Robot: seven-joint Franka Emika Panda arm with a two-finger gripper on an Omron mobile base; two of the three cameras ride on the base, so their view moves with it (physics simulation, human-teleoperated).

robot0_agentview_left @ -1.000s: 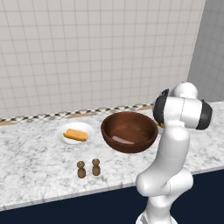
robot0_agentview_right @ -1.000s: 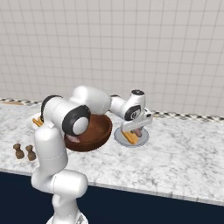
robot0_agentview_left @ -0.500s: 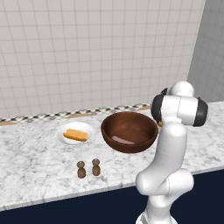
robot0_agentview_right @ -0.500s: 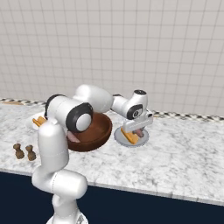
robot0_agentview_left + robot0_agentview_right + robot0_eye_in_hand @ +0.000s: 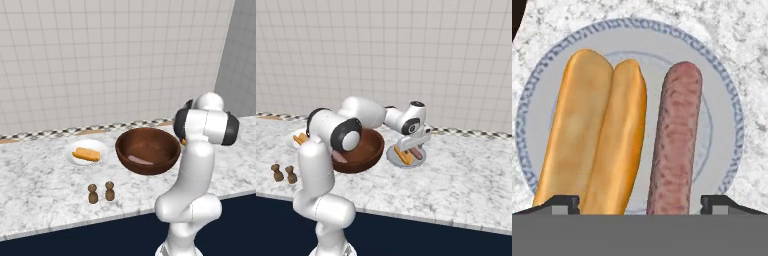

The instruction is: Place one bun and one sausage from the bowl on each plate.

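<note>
The bowl point(image 5: 148, 150) sits between 2 plates: I see the right plate point(image 5: 722, 100) beside it holding 1 bun point(image 5: 592, 135) and 1 sausage point(image 5: 674, 135), gripper point(image 5: 639, 202) fingers spread wide just above, while the left plate point(image 5: 86, 152) seems to lack its sausage.

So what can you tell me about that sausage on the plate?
The sausage is a long, reddish-brown, mottled roll with rounded ends. It lies flat on a round pale plate with a patterned blue-grey rim, right beside a golden split bun, apart from it or barely touching. The open claw hangs just above, not holding it. The plate sits on speckled marble counter.
</note>
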